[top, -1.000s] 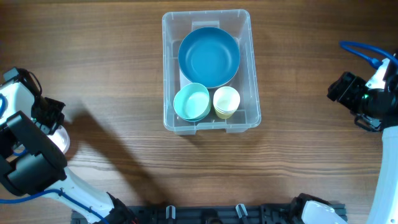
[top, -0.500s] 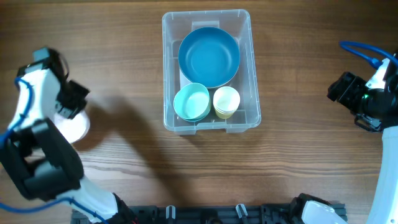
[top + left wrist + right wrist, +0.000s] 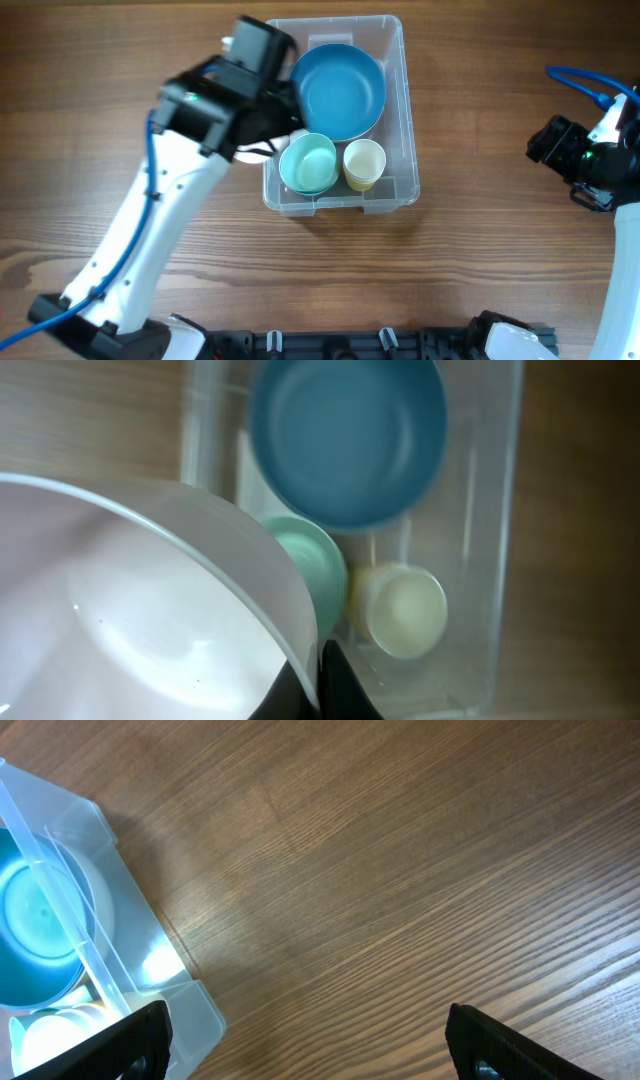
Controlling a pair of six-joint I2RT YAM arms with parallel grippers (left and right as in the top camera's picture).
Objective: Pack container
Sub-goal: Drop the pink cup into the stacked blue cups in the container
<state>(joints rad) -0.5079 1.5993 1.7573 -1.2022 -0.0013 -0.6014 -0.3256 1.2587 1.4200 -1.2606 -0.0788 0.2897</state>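
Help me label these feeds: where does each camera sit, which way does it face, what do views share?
Overhead: fixed above the table, looking down on the container; left arm over its rim, right arm at the edge.
Left wrist: on the left arm, facing down past the white bowl in the left fingers into the container.
Right wrist: on the right arm, facing down at wood and a container corner; open right fingers show.
Shared: all three see the container and blue bowl.

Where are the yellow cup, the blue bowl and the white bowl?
yellow cup [image 3: 364, 163], overhead view, its inside.
blue bowl [image 3: 337, 91], overhead view, its floor.
white bowl [image 3: 125, 630], left wrist view, its inner wall.
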